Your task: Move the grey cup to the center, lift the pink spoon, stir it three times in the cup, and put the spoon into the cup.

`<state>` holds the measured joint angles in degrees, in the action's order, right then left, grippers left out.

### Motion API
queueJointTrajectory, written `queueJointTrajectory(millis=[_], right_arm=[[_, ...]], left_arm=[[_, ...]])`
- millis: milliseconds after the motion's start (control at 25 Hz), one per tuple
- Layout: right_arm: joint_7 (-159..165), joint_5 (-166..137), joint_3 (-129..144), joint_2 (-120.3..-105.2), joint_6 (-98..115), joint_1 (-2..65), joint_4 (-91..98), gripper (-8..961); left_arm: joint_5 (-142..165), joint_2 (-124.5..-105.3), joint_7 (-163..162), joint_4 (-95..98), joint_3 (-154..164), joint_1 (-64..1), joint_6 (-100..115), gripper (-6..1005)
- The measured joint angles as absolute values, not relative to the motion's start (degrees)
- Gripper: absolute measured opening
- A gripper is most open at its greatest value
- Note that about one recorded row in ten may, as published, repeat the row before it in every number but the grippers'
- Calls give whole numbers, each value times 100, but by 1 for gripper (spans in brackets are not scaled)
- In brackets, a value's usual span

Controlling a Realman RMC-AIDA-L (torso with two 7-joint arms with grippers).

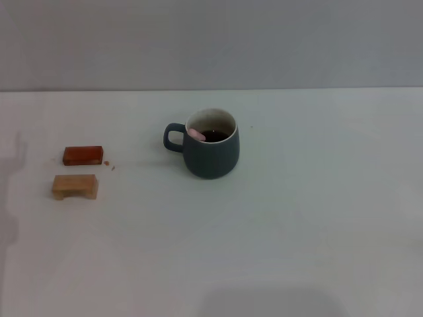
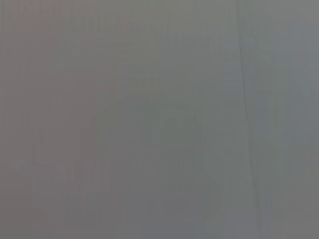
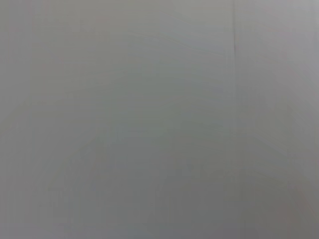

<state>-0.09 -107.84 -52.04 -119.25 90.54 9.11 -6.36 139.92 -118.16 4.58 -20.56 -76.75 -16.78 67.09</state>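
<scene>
Near the middle of the white tabletop (image 1: 297, 231), as the head view shows it, stands the rounded dark slate-grey ceramic mug, the grey cup (image 1: 211, 155). It is upright, its loop handle pointing toward nine o'clock, its inside and rim pale cream, with dark liquid within. Inside it is the pink spoon (image 1: 196, 134): only the pale pink tip of its slim handle shows, leaning against the inner rim on the nine o'clock side, just above the handle of the mug. The metal bowl of the spoon is hidden below the liquid.

Well apart from the cup, out toward nine o'clock near the tabletop's edge, lie two small blocks. The reddish-brown rectangular block (image 1: 83, 155) lies flat, and just beside it, at its six o'clock, sits the tan wooden block (image 1: 75, 186), which has a shallow notch cut along its lower side. The two are close together but do not touch. A few tiny dark crumbs lie beside the reddish-brown block at its three o'clock.

Neither arm appears in the head view. The left wrist view and the right wrist view each show only a plain grey surface, so neither gripper is visible and whether their fingers are apart or together cannot be told.
</scene>
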Motion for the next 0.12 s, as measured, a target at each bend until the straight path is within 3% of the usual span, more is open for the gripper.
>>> queueJointTrajectory(millis=[120], right_arm=[[-9,-10784,-5203,-11933,9071,903,-637,-1]], left_arm=[[13992,-11833,456,-2026,-7678,-1658,6722,734]])
